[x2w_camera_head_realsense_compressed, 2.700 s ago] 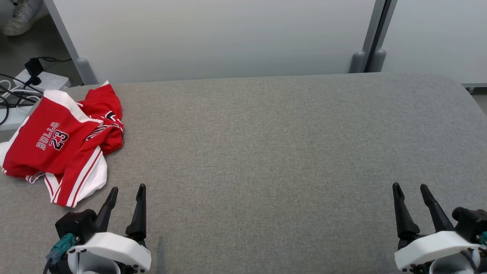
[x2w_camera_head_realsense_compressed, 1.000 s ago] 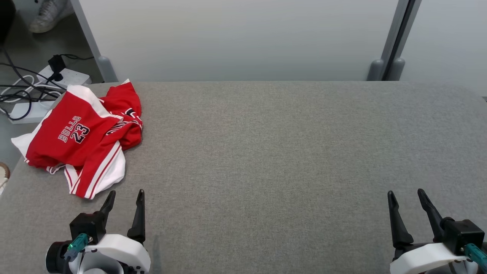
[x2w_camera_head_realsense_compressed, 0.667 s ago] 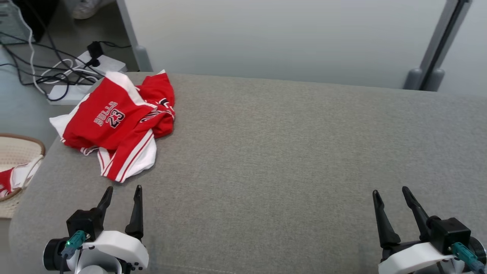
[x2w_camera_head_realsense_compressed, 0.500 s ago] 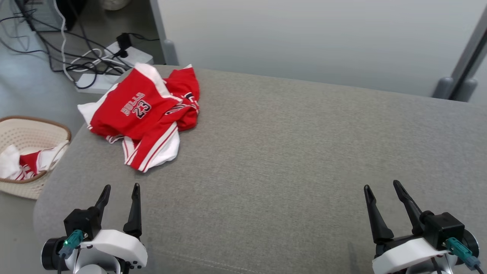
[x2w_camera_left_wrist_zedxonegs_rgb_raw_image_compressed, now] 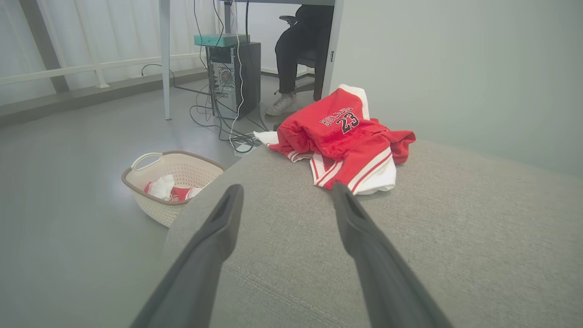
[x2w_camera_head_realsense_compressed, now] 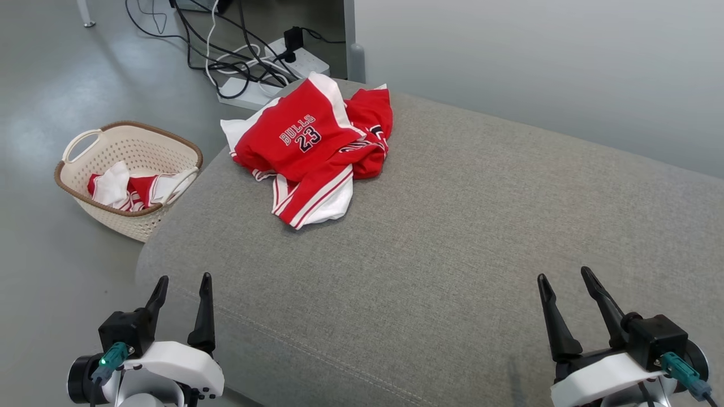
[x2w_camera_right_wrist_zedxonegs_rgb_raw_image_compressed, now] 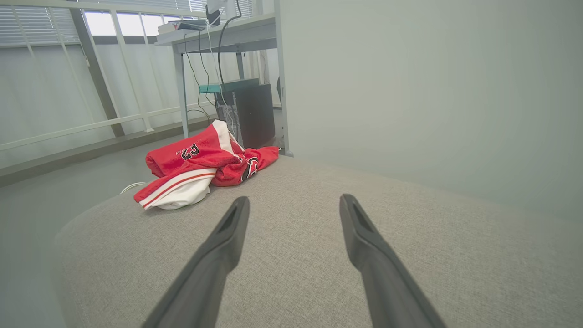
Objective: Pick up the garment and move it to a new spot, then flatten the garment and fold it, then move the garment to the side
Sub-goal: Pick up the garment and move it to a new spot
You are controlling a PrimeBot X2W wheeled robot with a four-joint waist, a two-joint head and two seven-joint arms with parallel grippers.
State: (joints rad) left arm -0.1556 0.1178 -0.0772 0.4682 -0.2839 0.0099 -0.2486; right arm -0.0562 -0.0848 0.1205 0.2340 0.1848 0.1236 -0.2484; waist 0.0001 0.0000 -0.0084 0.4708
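On the surface, head view: the grey padded surface crosses the frame and is rounded at its left end.
Garment: a red-and-white garment printed "BULLS 23" lies crumpled in a heap on the surface's far left corner, with a white part reaching past the surface's left end.
Left claw: the left claw is at the surface's near left corner, its fingers spread wide with nothing between them, well apart from the garment.
Right claw: the right claw is over the surface's near right side, spread just as wide and empty.
Basket: a cream basket stands on the floor just beside the surface's left end, with red and white cloth inside.
Cables: a tangle of cables and a power strip lie on the floor beyond the surface's far left corner.
Left wrist view, claw: the left claw is gaping over the surface and grips nothing.
Left wrist view, garment: the garment is heaped at the surface's far corner, clear of the fingertips, and the basket is on the floor beside that end.
Left wrist view, background: beyond the surface are a computer tower and a seated person with a pale shoe.
Right wrist view, claw: the right claw is wide open above the surface and empty.
Right wrist view, garment: the garment rests on the surface's far end, well apart from the claw.
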